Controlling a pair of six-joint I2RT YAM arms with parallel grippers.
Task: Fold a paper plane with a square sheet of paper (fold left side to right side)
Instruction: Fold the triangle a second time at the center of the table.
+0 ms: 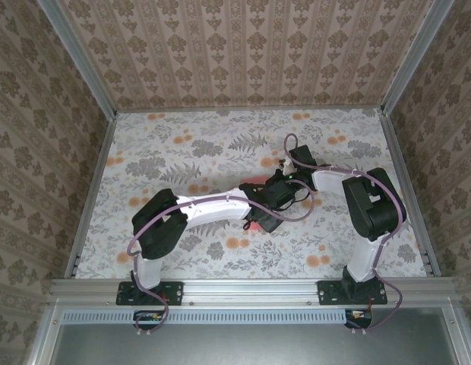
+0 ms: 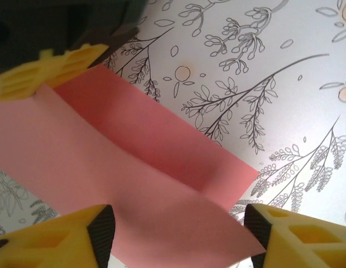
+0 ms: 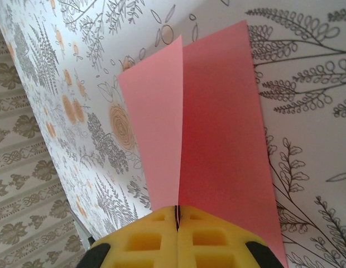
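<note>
Paper (image 3: 217, 128), half folded, sat pinched in the right gripper (image 3: 177, 223) while the left gripper (image 2: 178, 229) hung open over it; pressing with edges seemingly offset risked a skewed crease.

The right gripper (image 3: 177, 215) has its yellow fingers pressed tight together on the near end of the square sheet of paper (image 3: 217, 128). One pink half lies flat on the flowered worktop (image 3: 307, 84), and the paler half lifts up beside it. Patterned wallpaper (image 3: 17, 139) rises along the worktop's left edge.
</note>
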